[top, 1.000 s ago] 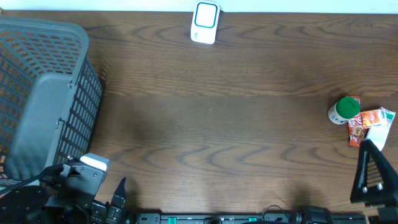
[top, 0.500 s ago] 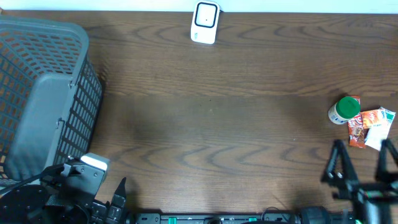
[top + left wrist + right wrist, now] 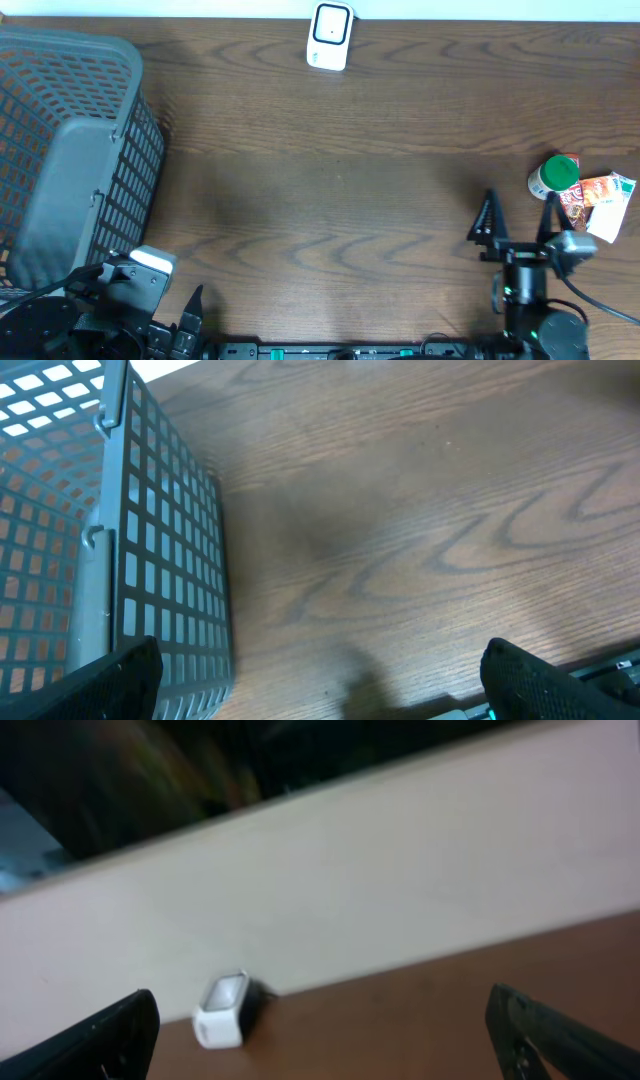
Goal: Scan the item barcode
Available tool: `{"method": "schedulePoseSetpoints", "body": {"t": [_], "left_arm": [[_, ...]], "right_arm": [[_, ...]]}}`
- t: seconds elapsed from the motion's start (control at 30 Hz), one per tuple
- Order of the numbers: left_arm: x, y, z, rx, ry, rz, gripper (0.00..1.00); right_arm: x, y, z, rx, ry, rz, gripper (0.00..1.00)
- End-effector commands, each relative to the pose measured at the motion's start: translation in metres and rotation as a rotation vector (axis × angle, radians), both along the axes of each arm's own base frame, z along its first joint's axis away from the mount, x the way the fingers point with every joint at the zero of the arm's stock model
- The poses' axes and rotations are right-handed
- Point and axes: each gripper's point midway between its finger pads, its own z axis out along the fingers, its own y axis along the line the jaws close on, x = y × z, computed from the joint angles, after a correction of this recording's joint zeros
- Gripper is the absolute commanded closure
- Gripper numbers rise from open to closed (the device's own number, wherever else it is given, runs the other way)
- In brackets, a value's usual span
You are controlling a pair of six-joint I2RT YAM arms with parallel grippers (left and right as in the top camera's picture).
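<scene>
My right wrist feed is blurred. The right gripper shows 2 dark fingertips at the bottom corners, spread wide with nothing between them. Beyond, a small white barcode scanner sits near the brown table's far edge, below a pale wall.

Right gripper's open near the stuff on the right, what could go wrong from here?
The green-capped bottle and snack packets lie bunched together; the open right gripper could catch both or tip the bottle. The scanner sits at the table's far edge, so a loose grip might drop the item on the way.
</scene>
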Motion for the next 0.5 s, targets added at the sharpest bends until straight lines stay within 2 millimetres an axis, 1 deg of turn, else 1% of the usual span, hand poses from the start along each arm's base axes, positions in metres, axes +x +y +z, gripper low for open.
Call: {"method": "schedulePoseSetpoints", "body": {"t": [0.0,0.07,0.2,0.23,0.3,0.33,0.37,0.47], "left_arm": [[-0.001,-0.001,0.001,-0.008,-0.004,0.003,0.01],[-0.001,-0.001,0.001,-0.008,-0.004,0.003,0.01],[-0.001,0.000,0.001,-0.007,-0.004,0.003,0.01],[-0.001,0.000,0.001,-0.007,-0.004,0.003,0.01],[-0.001,0.000,0.001,-0.007,-0.004,0.004,0.01],[-0.001,0.000,0.001,-0.007,-0.004,0.004,0.01],[-0.001,-0.001,0.001,-0.007,-0.004,0.003,0.01],[-0.001,0.000,0.001,-0.008,-0.004,0.003,0.01]], "right_arm": [[0.009,-0.004,-0.038,-0.011,0.066,-0.041,0.01],[0.011,-0.001,-0.052,-0.021,0.086,-0.034,0.01],[0.012,-0.001,-0.064,-0.120,0.139,-0.045,0.01],[0.013,0.000,-0.070,-0.157,0.165,-0.040,0.01],[0.013,0.001,-0.083,-0.176,0.215,-0.035,0.01],[0.013,0.001,-0.092,-0.182,0.254,-0.032,0.01],[0.013,0.002,-0.095,-0.188,0.266,-0.023,0.01],[0.013,0.002,-0.095,-0.225,0.264,-0.019,0.01]]}}
